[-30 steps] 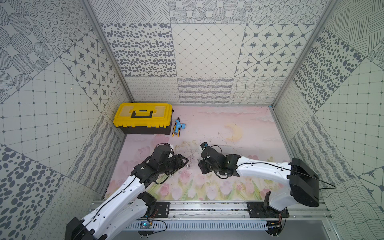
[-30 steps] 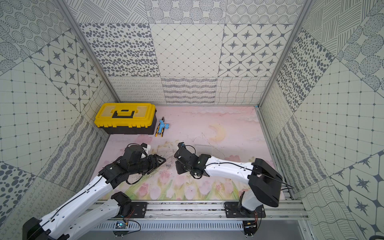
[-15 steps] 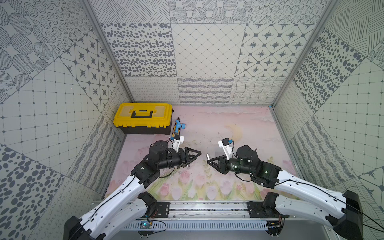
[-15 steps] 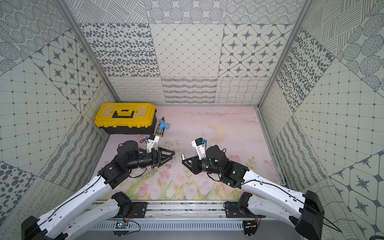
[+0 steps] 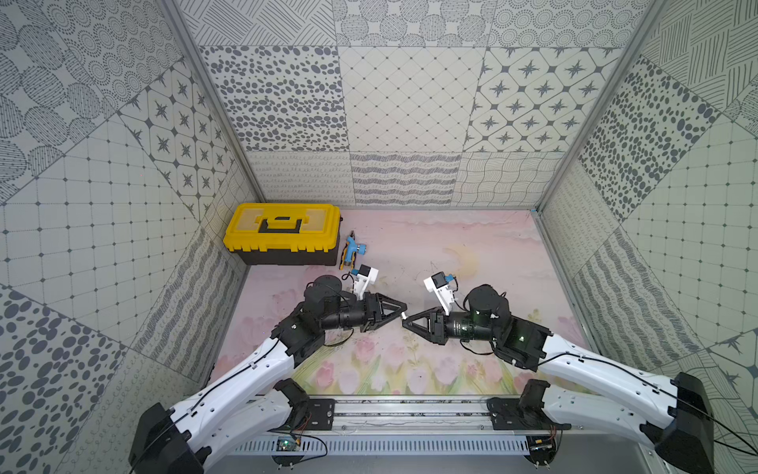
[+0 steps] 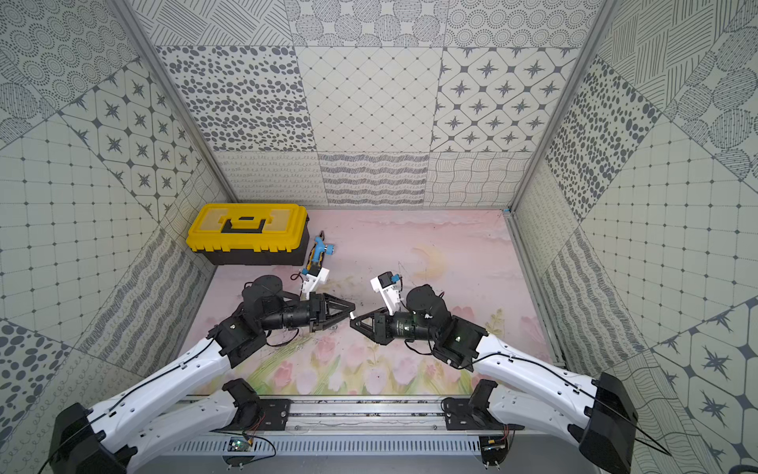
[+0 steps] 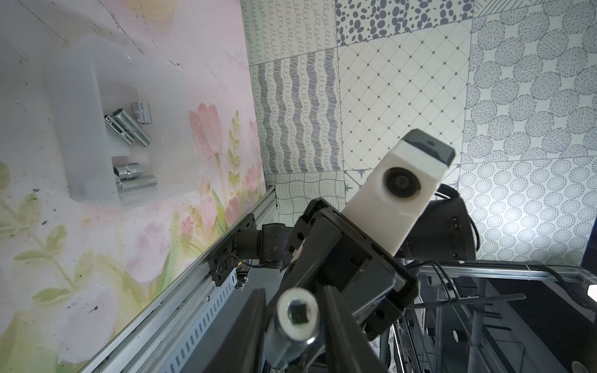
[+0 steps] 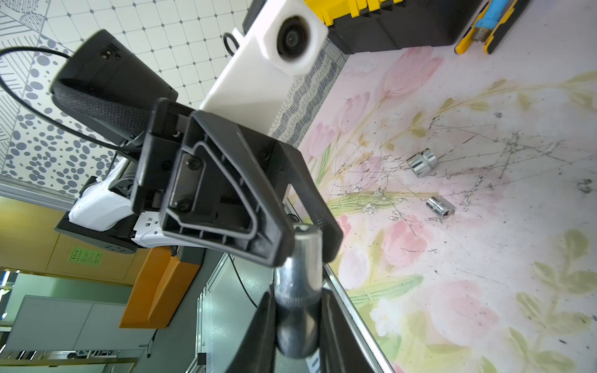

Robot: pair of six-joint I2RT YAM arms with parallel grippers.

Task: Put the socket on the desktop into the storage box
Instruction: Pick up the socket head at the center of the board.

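Observation:
A chrome socket hangs in the air above the middle of the pink flowered desktop. My right gripper is shut on one end of it. My left gripper meets it tip to tip, and its jaws are closing on the other end, the one with the square hole. In both top views the socket shows as a small pale spot between the tips. Two more sockets lie on the desktop. The frosted storage box holds several sockets.
A yellow-lidded black toolbox stands at the back left, with a blue and yellow hand tool beside it. Patterned walls close three sides. The metal rail that carries both arms runs along the front edge.
Both arms rose from the desktop and turned to face each other. Their tips have come together, and the left jaws are closing on the free end of the socket that the right gripper holds.

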